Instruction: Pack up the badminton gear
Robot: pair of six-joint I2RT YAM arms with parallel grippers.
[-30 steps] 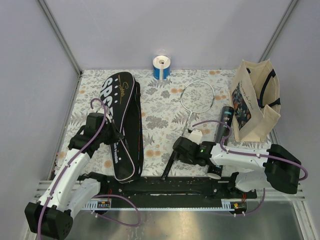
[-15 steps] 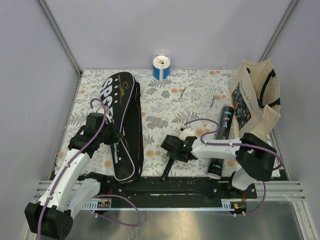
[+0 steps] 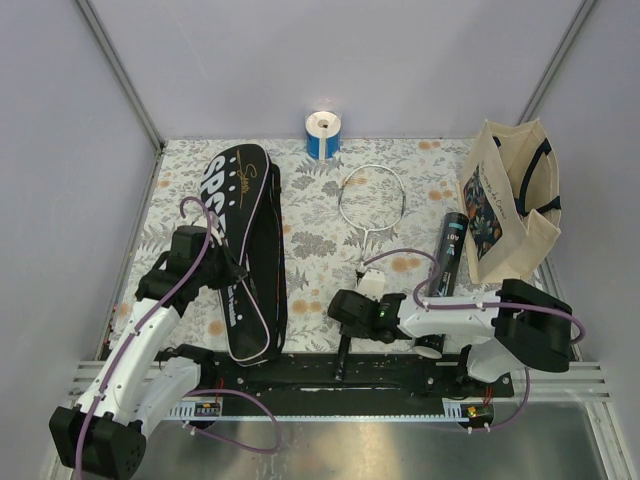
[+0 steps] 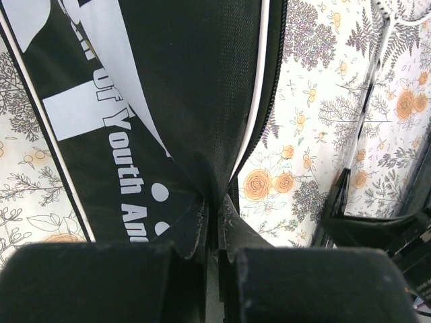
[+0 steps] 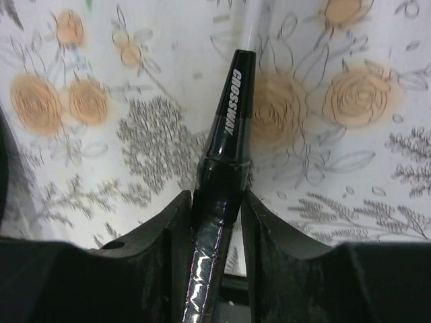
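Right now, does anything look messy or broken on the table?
Nothing looks broken or spilled. The racket cover is bunched into a fold where the left gripper pinches its edge, and the black tube lies on its side by the tote bag. The right gripper holds the racket by its handle.

Blue-white roll (image 3: 323, 134), tote bag (image 3: 484, 216)

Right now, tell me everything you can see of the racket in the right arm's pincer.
The racket has a thin white oval frame and white shaft, a glossy black cone printed CROSSWAY, and a black wrapped handle. The right pincer is shut on the handle just below the cone. It stretches over the floral tablecloth, head toward the far wall.
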